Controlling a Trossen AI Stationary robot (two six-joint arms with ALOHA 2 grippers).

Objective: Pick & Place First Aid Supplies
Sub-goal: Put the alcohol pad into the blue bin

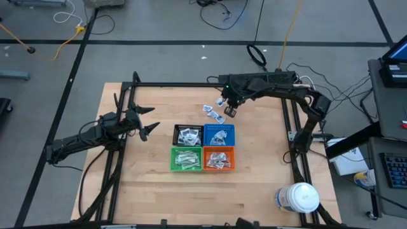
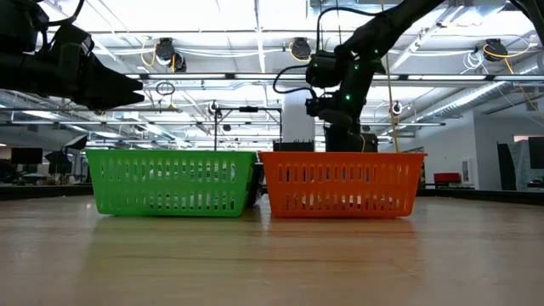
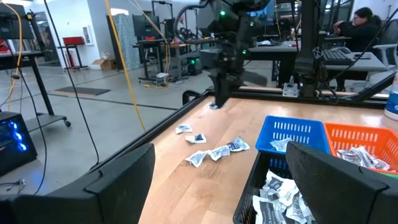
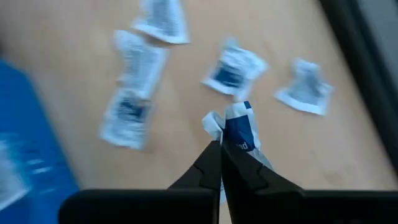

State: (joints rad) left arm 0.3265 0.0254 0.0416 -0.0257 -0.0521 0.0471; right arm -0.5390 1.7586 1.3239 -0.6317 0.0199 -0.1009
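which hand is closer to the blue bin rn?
Right. The right hand hangs just beyond the blue bin, pinching a packet; the left hand waits past the black bin.

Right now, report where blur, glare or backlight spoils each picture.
Right wrist view: motion blur smears the loose packets and the blue bin; the packet in the shut right pincer is clearer. Low view: bright ceiling lights silhouette both arms. Left wrist view: the left pincer, near and open, shows dark and soft-edged. High view: evenly lit.
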